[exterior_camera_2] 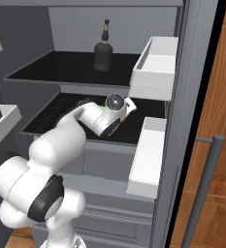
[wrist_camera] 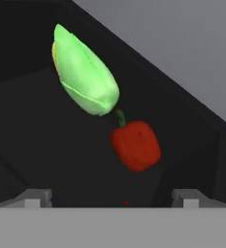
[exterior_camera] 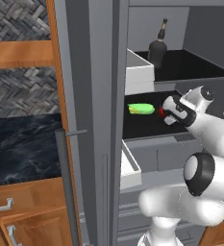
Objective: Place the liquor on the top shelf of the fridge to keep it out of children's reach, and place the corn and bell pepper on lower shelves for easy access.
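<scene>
Hand view: we saw the gripper (wrist_camera: 112,196) released, fingers wide w/ nothing between. The bell pepper (wrist_camera: 135,145) lay on a lower shelf (exterior_camera: 147,126), just beside the corn (wrist_camera: 83,72). The liquor (exterior_camera: 157,47) stood on the top shelf (exterior_camera_2: 61,68).

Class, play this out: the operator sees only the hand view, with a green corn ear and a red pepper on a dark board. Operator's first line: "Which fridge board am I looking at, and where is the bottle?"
Observer: The board under the corn is a lower shelf, just below the top shelf.
Operator: And the bottle?
Observer: The liquor stands upright on the top shelf, toward the back.
Operator: Is my arm inside the fridge?
Observer: Yes, the arm reaches in over the lower shelf; the gripper is open, facing the bell pepper.
</scene>
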